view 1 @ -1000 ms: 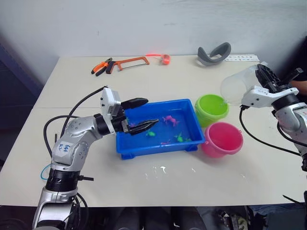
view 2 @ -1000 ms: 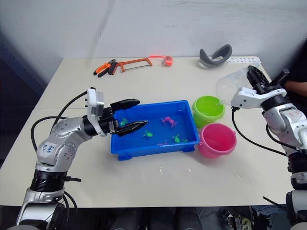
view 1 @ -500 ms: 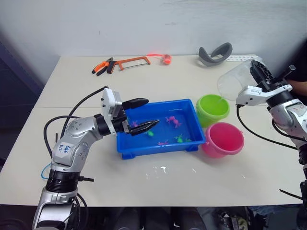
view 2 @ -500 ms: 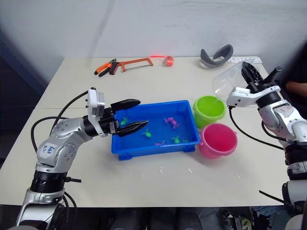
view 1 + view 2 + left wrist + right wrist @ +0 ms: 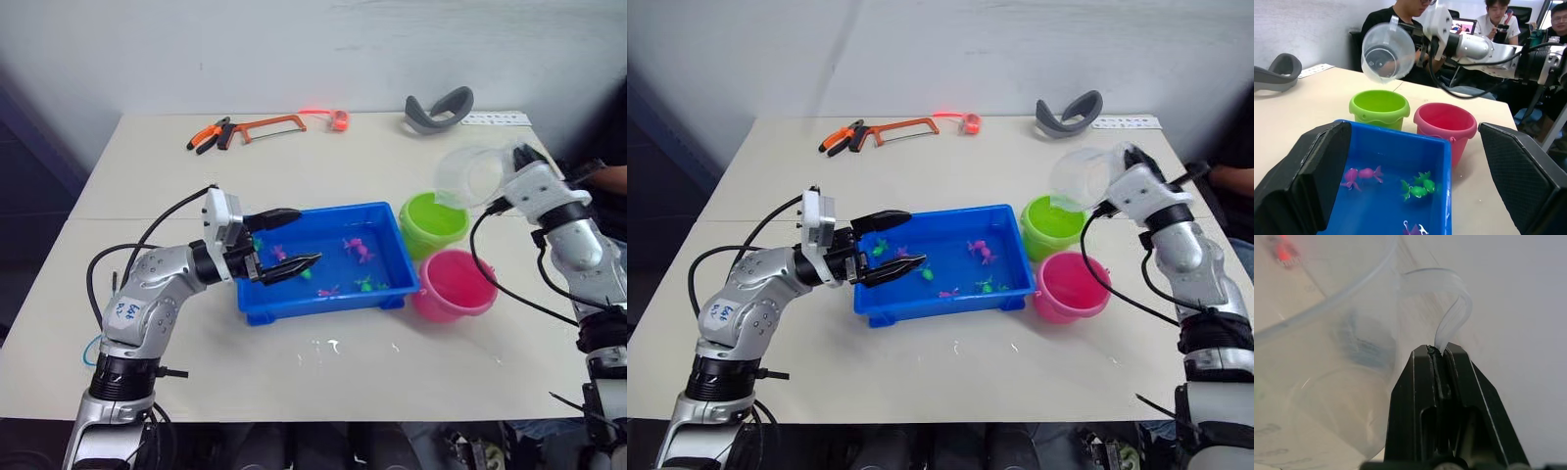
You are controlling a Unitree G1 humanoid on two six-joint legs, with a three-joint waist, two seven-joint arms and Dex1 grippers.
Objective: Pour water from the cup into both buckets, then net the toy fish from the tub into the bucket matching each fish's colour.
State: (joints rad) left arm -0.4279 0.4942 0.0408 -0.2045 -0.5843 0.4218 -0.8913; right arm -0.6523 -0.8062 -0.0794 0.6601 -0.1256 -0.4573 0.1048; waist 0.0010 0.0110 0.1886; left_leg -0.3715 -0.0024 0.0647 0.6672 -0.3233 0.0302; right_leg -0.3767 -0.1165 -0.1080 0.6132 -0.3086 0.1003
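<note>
Now logged: my right gripper (image 5: 1438,352), clamped on the cup (image 5: 470,176) handle, has tipped further over the green bucket (image 5: 432,222); setting the cup aside next. Left gripper (image 5: 284,240) jaws apart above the tub (image 5: 323,302).

A pale beige desk (image 5: 323,166) stands against a plain white wall (image 5: 294,49), with a seam running across its top. At the far edge of the desk lie orange-handled pliers (image 5: 208,135), an orange-framed hacksaw (image 5: 269,125), a small glowing red object (image 5: 338,119), a curved grey piece (image 5: 438,108) and a white strip (image 5: 495,118). In the left wrist view, three people (image 5: 1400,19) sit beyond the desk among dark office chairs (image 5: 1520,14).
</note>
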